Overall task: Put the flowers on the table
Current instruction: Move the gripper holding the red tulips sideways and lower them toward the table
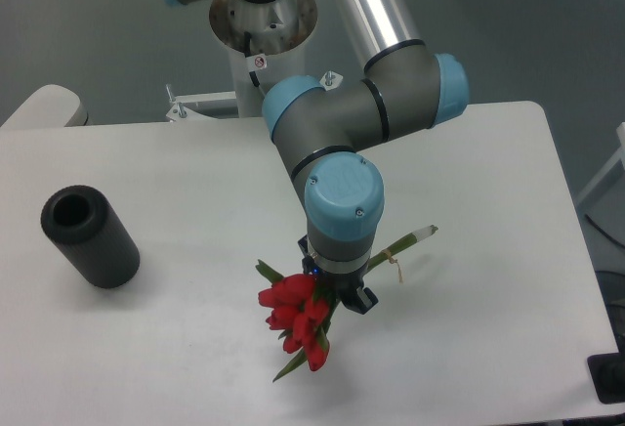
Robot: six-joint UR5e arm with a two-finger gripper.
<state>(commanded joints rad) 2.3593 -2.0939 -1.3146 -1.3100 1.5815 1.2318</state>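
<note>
The flowers (296, 317), red tulips with green leaves, lie slanted just above or on the white table (488, 172) at its front middle. Their long green stems run up to the right and end in a pale tip (427, 231). My gripper (337, 292) points straight down over the stems, just behind the blooms. The blue wrist cap hides most of it; only black finger parts (360, 300) show. The jaws appear shut on the stems. Whether the blooms touch the tabletop I cannot tell.
A black cylinder (90, 236) stands upright at the table's left, its open end facing up. The arm's base column (262, 25) stands at the table's back edge. A dark object (607, 377) sits at the front right corner.
</note>
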